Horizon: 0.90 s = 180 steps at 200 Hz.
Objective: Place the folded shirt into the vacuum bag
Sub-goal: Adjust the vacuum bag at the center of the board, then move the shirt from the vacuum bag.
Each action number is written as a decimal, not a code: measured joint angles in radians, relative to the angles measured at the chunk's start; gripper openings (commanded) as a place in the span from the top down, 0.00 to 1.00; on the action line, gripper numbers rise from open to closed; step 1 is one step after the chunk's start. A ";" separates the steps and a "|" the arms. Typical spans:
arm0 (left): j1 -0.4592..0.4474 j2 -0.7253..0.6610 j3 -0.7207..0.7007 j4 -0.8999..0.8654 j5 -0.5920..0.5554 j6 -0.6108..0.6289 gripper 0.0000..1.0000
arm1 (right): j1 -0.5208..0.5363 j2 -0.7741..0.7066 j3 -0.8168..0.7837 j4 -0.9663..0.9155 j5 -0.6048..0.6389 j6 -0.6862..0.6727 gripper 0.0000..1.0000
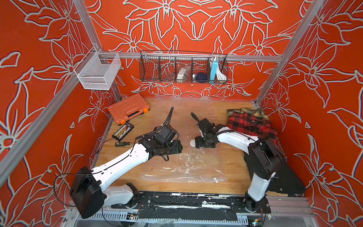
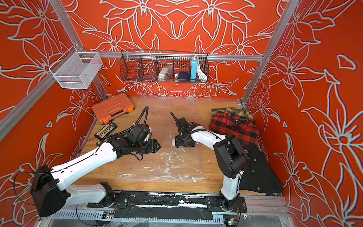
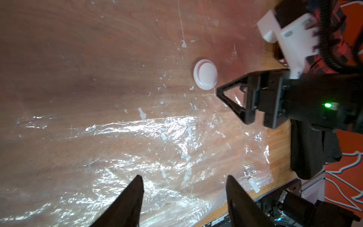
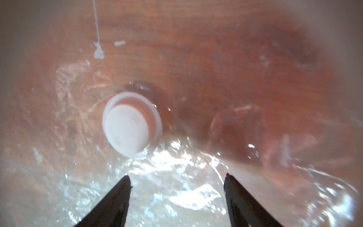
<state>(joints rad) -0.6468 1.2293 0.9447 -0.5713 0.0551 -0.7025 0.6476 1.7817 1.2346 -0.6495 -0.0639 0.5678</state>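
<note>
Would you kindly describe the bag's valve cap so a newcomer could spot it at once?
A large transparent crinkly plastic bag lies across the wooden tabletop. Beside the right end effector sits its round white valve cap, a raised disc, unlike the small oblong white slider clip.

Overhead stereo pair, close wrist views

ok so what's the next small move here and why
Probably swing the right claw over toward the red plaid shirt. It and the left claw are both open and empty above the vacuum bag, which lies flat. The shirt sits folded outside the bag, off to the far right, so nothing can go in until it is picked up.
</note>
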 measured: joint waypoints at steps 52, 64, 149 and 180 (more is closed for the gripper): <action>0.000 0.019 -0.008 0.098 0.007 0.058 0.34 | -0.069 -0.323 -0.066 -0.253 0.256 0.020 0.07; 0.000 0.044 -0.008 0.129 0.015 0.065 0.34 | -0.110 -0.362 -0.106 -0.315 0.303 0.044 0.06; 0.002 0.170 0.021 0.226 0.105 0.102 0.34 | -0.416 -0.419 -0.296 -0.464 0.436 0.163 0.07; 0.009 0.170 0.023 0.233 0.116 0.108 0.33 | -0.505 -0.349 -0.343 -0.396 0.384 0.153 0.08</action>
<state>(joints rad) -0.6376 1.3991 0.9680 -0.3382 0.1715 -0.5945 0.1425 1.4330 0.8917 -1.0451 0.3202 0.7204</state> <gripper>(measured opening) 0.664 0.925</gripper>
